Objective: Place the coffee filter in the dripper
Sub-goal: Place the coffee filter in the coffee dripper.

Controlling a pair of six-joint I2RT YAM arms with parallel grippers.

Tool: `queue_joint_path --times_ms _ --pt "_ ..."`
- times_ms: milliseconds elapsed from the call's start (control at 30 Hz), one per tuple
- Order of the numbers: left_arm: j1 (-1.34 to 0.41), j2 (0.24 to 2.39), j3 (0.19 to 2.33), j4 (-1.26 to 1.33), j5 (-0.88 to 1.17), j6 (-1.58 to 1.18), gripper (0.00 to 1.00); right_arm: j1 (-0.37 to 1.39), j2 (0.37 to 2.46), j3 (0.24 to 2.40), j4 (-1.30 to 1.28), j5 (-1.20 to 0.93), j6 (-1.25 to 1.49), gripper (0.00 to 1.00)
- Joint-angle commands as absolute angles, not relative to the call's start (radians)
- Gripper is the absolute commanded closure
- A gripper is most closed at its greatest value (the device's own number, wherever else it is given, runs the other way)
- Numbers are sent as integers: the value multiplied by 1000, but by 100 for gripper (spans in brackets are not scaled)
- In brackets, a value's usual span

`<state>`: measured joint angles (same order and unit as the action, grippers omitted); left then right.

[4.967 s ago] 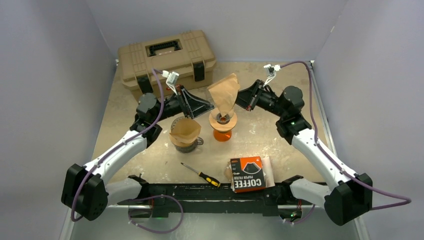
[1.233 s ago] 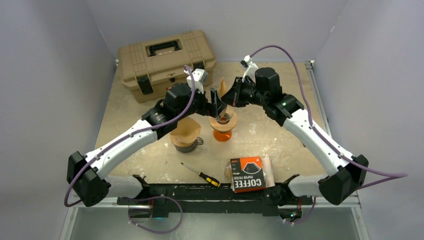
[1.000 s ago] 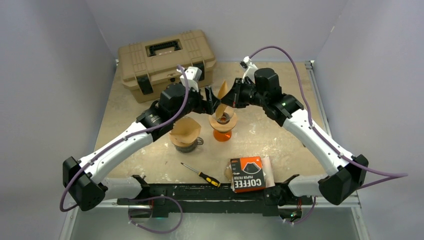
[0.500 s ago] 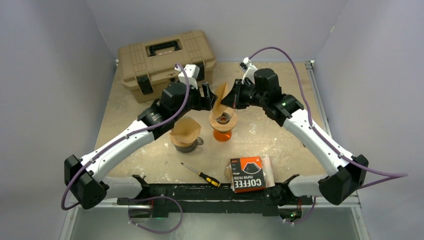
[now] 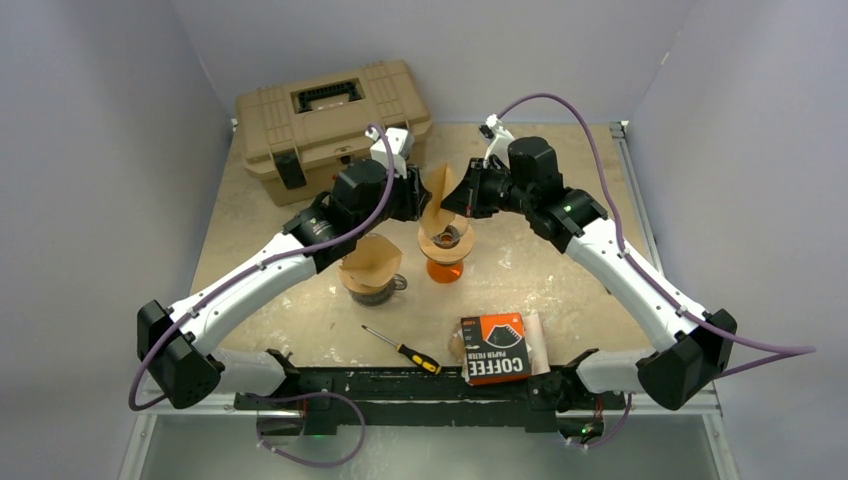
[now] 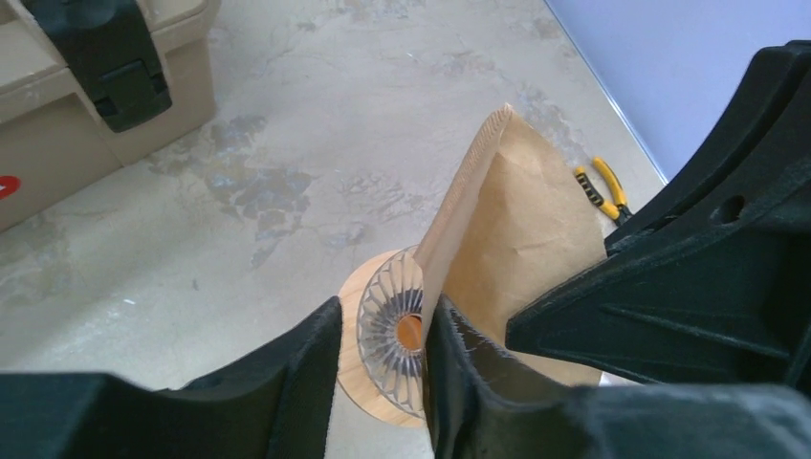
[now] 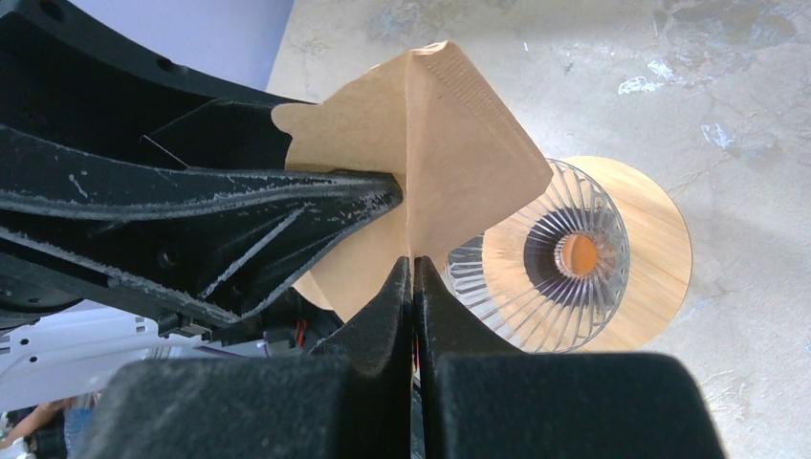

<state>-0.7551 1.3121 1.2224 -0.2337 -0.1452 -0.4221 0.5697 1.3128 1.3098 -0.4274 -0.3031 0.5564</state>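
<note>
— Right side?
— My right tool point(image 7: 411, 270) is clenched on the coffee filter point(image 7: 459, 163) at its lower edge. The paper stands up past my tips, just above the dripper point(image 7: 612, 287).
— Left?
— My left tool point(image 6: 383, 320) is parted. The filter's crimped edge touches one finger. Through the gap I see the dripper on the bench point(image 5: 560, 270).
</note>
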Motion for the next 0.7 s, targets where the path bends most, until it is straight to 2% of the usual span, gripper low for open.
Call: queue_joint_path --times_ms 0,167,300,400,667 --pt "-761 1309 1276 -274 -218 -371 69 574 1301 1328 -401 -307 537 100" --pt "-762 1310 1275 -279 -213 -372 99 574 1303 1325 -401 -307 531 100" --pt "-761 1313 1276 -278 -207 -373 100 574 1300 1325 -406 -292 526 100" --pt "-761 1314 1280 -276 -197 -377 100 575 1297 1330 -414 -266 518 96" --pt "-762 1316 1288 -244 -90 -431 100 575 1305 1358 -428 -187 477 62"
